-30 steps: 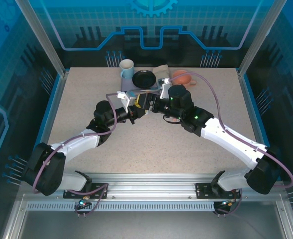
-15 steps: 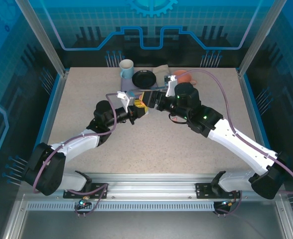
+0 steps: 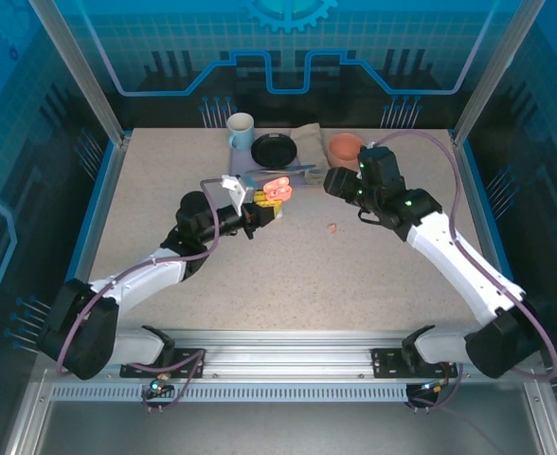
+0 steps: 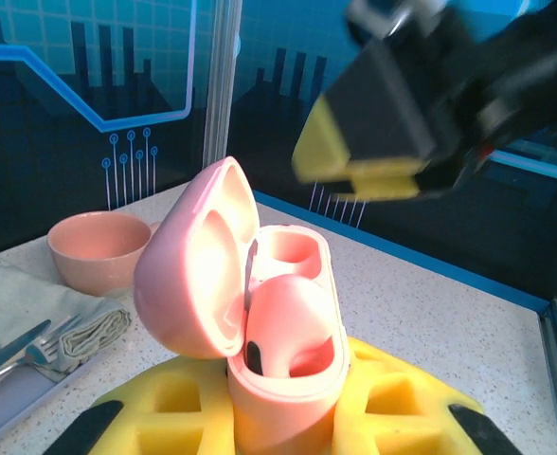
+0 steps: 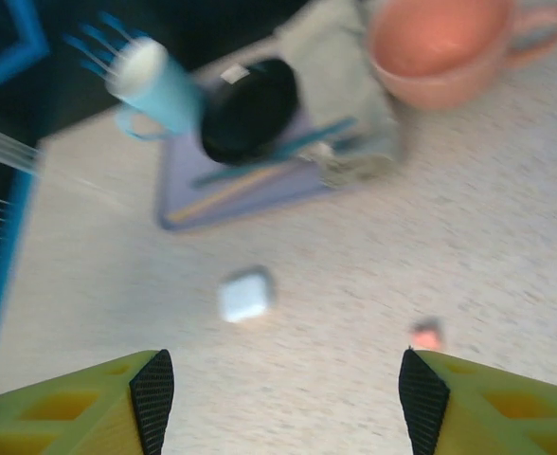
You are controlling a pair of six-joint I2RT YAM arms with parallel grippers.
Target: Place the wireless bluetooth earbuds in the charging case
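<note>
My left gripper (image 3: 264, 204) is shut on the pink charging case (image 3: 276, 188) and holds it above the table's middle. In the left wrist view the case (image 4: 278, 374) stands upright between the yellow fingers (image 4: 146, 417). Its lid (image 4: 188, 275) is swung open to the left. One pink earbud (image 4: 283, 322) sits in the near slot and the far slot (image 4: 288, 248) is empty. Another pink earbud (image 3: 332, 227) lies loose on the table, also seen as a pink earbud (image 5: 427, 334) by the right finger. My right gripper (image 3: 333, 180) (image 5: 278, 398) hangs open with nothing in it, right of the case.
At the back stand a pale blue mug (image 3: 240, 128), a black bowl (image 3: 274, 149) on a purple tray (image 5: 250, 185), a folded cloth (image 5: 340, 57) and a pink mug (image 3: 345, 147). A small white squarish object (image 5: 246, 294) lies on the table in front of the tray.
My right gripper has pulled away from the case toward the back right. The open case and the loose pink earbud on the table have come into sight. The left arm has stayed put.
</note>
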